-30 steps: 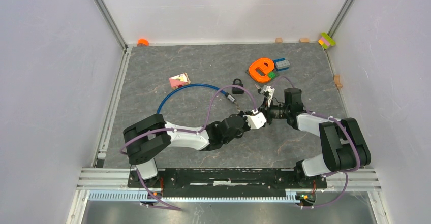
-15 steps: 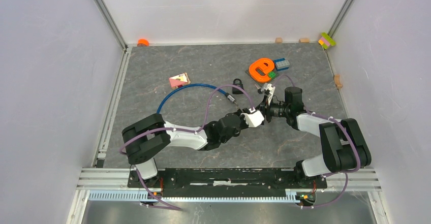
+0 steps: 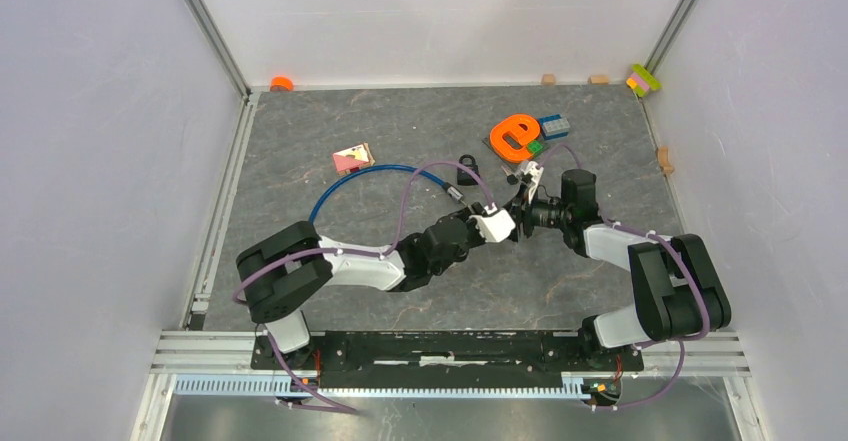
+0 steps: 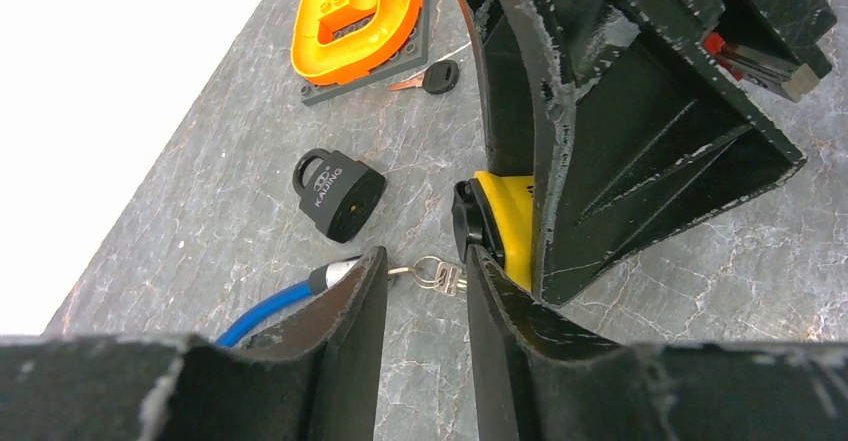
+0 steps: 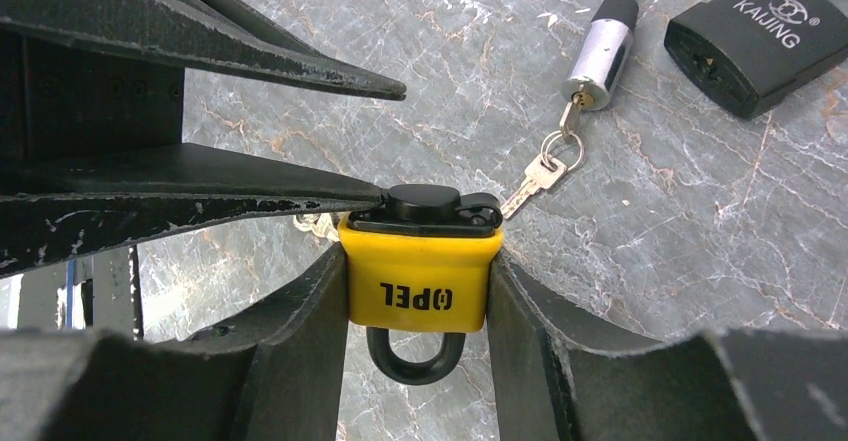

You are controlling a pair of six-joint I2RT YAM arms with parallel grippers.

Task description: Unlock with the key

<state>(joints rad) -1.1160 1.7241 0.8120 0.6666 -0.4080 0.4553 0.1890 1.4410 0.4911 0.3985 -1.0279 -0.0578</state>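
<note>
A yellow padlock [image 5: 415, 273] marked OPEL sits clamped between my right gripper's [image 5: 418, 256] fingers, shackle toward the wrist. A black-headed key [image 5: 425, 201] is stuck in its far end. My left gripper [image 4: 425, 256] stands open facing it, with nothing between the fingers. One finger [image 5: 300, 193] rests against the key head, the other [image 5: 330, 76] is clear above it. From the left wrist the padlock [image 4: 508, 223] and the key head [image 4: 463, 223] show just right of the open jaws. In the top view the two grippers [image 3: 500, 223] [image 3: 523, 209] meet mid-table.
A black padlock [image 3: 467, 171] lies just beyond the grippers. A blue cable lock [image 3: 350, 181] ends in a metal barrel [image 5: 600, 61] with keys on a ring [image 5: 540, 176]. An orange letter on a grey plate [image 3: 515, 136], a loose key [image 4: 430, 79] and a pink block [image 3: 352, 157] lie farther off.
My left gripper's jaws have widened and come off the key head. Both grippers have drifted slightly toward the far side. The right gripper keeps its hold on the yellow padlock.
</note>
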